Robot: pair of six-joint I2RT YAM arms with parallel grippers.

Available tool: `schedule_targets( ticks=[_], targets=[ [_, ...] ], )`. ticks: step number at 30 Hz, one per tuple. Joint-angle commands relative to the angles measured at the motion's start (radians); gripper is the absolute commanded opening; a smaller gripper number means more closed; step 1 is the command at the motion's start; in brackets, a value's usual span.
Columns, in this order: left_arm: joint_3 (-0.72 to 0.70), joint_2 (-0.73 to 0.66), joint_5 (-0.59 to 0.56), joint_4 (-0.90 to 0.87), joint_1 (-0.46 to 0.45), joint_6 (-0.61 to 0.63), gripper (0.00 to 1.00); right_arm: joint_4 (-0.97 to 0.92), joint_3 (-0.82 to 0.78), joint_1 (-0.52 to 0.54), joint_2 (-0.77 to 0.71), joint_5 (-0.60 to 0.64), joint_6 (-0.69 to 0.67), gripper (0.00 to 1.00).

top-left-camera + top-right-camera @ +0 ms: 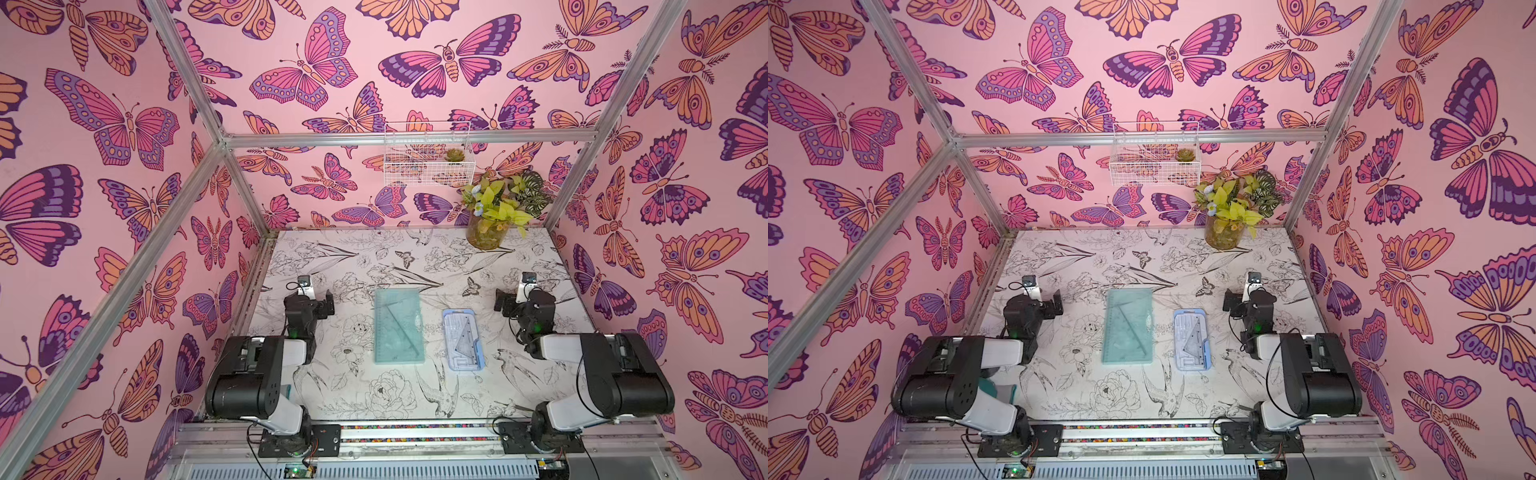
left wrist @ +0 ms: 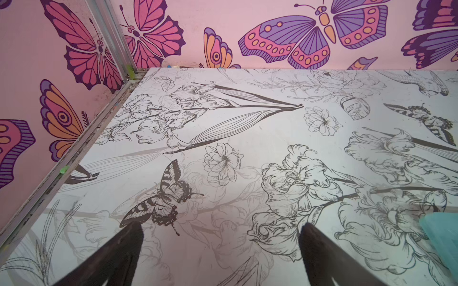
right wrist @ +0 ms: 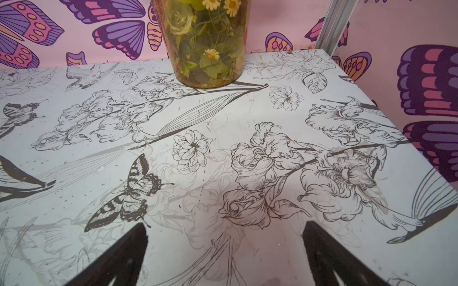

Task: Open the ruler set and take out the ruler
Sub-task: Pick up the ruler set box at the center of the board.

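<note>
Nearest the arm bases, the blue ruler set [image 1: 463, 340] lay flat on the table [image 1: 374, 395], its long side running away from the bases; a set square showed through its clear cover, and the case looked shut, though no latch could be made out; just beside it, toward the left arm, lay a teal mat [image 1: 399, 326]. A little farther out, the left gripper [image 1: 326, 305] and the right gripper [image 1: 503, 305] hung with jaws wide apart, holding nothing, well apart from the case. The right arm was likely the better one to reach in; the case looked thin and light, so one gripper should probably pin it while the other pried the lid's edge low and slowly. At the back, the vase [image 1: 486, 235] stood well clear.
</note>
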Motion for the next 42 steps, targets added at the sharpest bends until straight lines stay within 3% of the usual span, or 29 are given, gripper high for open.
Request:
schedule_targets(
  ticks=[1,21,23,24,25,27,29,31,32,33,35,37,39,42],
  targets=[
    [-0.015,0.005,0.000,0.020,-0.001,0.011,1.00,0.002,0.013,-0.005,-0.007,-0.011,0.002,0.99],
    [-0.004,0.006,0.033,0.002,0.014,0.003,1.00,0.004,0.012,-0.005,-0.009,-0.010,0.003,0.99],
    [0.002,-0.009,-0.037,-0.014,-0.002,0.000,1.00,0.029,0.013,-0.005,-0.011,0.002,0.007,0.99],
    [0.022,-0.037,-0.109,-0.058,-0.019,-0.001,1.00,-0.026,0.031,-0.006,-0.039,0.002,0.007,0.99],
    [0.084,-0.086,-0.212,-0.222,-0.045,-0.012,1.00,-0.128,0.067,-0.005,-0.083,0.003,0.005,0.99],
    [0.226,-0.161,-0.292,-0.487,-0.064,-0.039,1.00,-0.358,0.162,-0.005,-0.168,-0.018,0.001,0.99],
    [0.346,-0.222,-0.239,-0.668,-0.055,-0.163,1.00,-0.465,0.231,-0.006,-0.233,-0.020,0.134,0.99],
    [0.421,-0.251,-0.212,-0.785,-0.048,-0.443,1.00,-0.612,0.288,-0.007,-0.254,0.104,0.512,0.99],
    [0.447,-0.257,-0.168,-0.851,-0.037,-0.608,1.00,-0.690,0.322,-0.029,-0.247,0.059,0.618,0.99],
    [0.460,-0.250,-0.064,-0.870,-0.020,-0.680,1.00,-0.662,0.338,-0.054,-0.226,-0.112,0.605,0.97],
    [0.500,-0.201,0.130,-0.894,-0.011,-0.695,0.96,-0.665,0.377,-0.060,-0.191,-0.279,0.564,0.89],
    [0.562,-0.126,0.264,-0.966,-0.036,-0.655,0.96,-0.700,0.399,-0.058,-0.190,-0.332,0.556,0.86],
    [0.632,-0.076,0.239,-1.084,-0.130,-0.555,0.97,-0.718,0.397,-0.049,-0.211,-0.338,0.543,0.85],
    [0.677,-0.072,0.089,-1.174,-0.300,-0.420,0.98,-0.764,0.409,-0.009,-0.239,-0.324,0.513,0.85]
  ],
)
